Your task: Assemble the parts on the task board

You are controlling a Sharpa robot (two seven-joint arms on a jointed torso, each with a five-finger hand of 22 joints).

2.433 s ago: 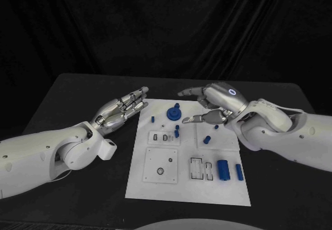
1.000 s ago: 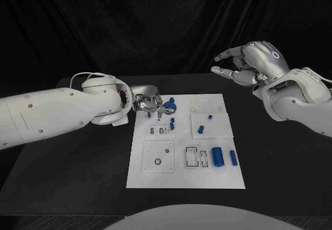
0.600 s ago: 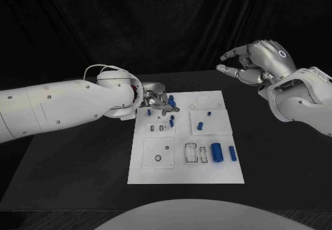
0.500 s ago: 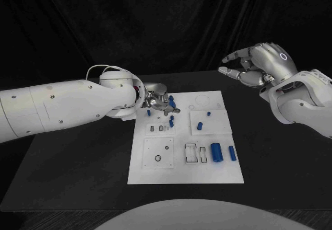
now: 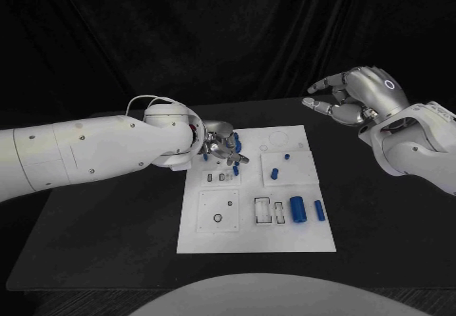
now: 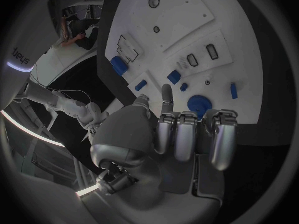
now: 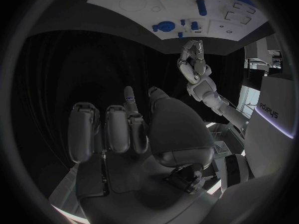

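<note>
Our left hand point(image 5: 221, 144) hovers open-fingered over the task board point(image 5: 256, 227) far-left corner; our right hand point(image 5: 354, 95), empty and half-curled, hangs beyond its far-right edge.

the head camera looks down from above the near edge onto the task board point(image 5: 256, 224) at frame centre. each wrist camera sits close behind its own hand; both also catch that board point(image 6: 187, 15) point(image 7: 149, 5).
</note>
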